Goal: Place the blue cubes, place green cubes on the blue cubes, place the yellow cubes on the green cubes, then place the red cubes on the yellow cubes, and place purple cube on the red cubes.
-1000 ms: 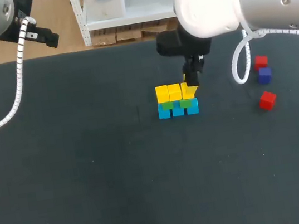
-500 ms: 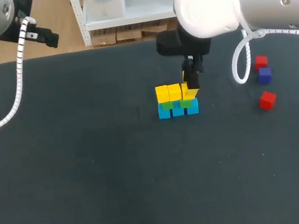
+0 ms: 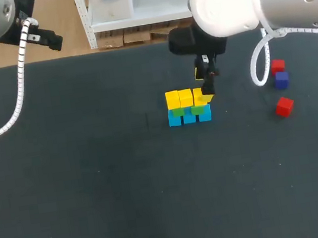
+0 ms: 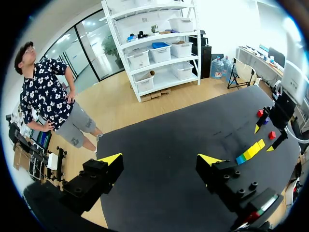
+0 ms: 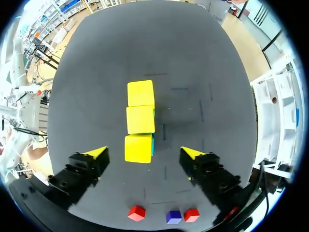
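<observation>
A dark table (image 3: 96, 182) carries everything. Near its middle stands the stack (image 3: 188, 107). It has three blue cubes (image 3: 189, 117) in a row on the table, green cubes (image 3: 185, 111) on them, and three yellow cubes (image 3: 179, 98) on top. In the right wrist view the yellow cube nearest the gripper sits slightly out of line with the other two.

The right gripper (image 3: 204, 86) hangs just above the stack's right end. Its fingers are spread wide on either side of that end cube and touch nothing.

Well to the right of the stack lie the loose pieces. There are two red cubes (image 3: 284, 106), one farther back than the stack and one a little nearer the robot. The purple cube (image 3: 282, 79) lies between them, close to the farther red one.

The left gripper (image 4: 160, 160) is well away from the stack on its left side, raised above the table. Its fingers are wide apart with nothing between them.
</observation>
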